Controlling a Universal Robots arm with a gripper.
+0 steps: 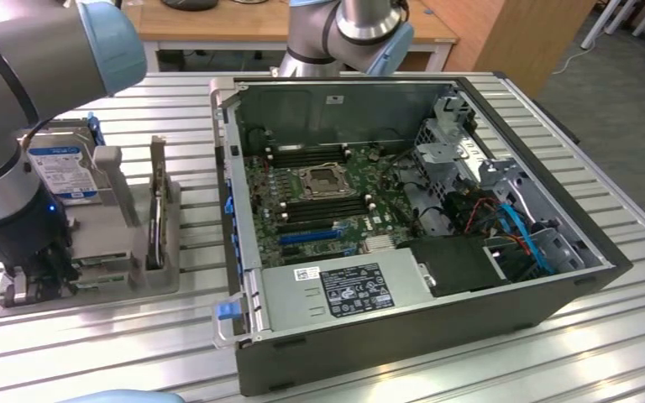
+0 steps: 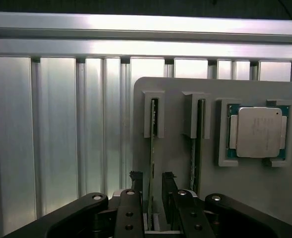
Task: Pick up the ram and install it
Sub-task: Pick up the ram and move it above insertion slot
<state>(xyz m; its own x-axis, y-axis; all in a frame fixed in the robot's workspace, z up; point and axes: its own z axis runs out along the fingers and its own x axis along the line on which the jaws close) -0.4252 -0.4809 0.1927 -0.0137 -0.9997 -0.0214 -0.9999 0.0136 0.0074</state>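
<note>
Two green ram sticks stand on edge in slotted holders on a grey fixture plate (image 2: pixel 176 99): one ram (image 2: pixel 154 119) and a second ram (image 2: pixel 199 124) beside it. My gripper (image 2: pixel 152 181) is open, and its two black fingers (image 2: pixel 136 181) straddle the near end of the first ram with a gap on each side. In the exterior view my gripper (image 1: pixel 37 270) is low over the fixture's near end, largely hidden by the arm's wrist, and a ram (image 1: pixel 157 220) stands upright between grey posts.
A square silver CPU (image 2: pixel 257 131) lies in its pocket beside the rams. A blue-labelled hard drive (image 1: pixel 60 172) stands at the fixture's far end. The open computer case (image 1: pixel 412 336) with its motherboard (image 1: pixel 322 197) lies to the exterior view's right on the slatted aluminium table (image 1: pixel 132 344).
</note>
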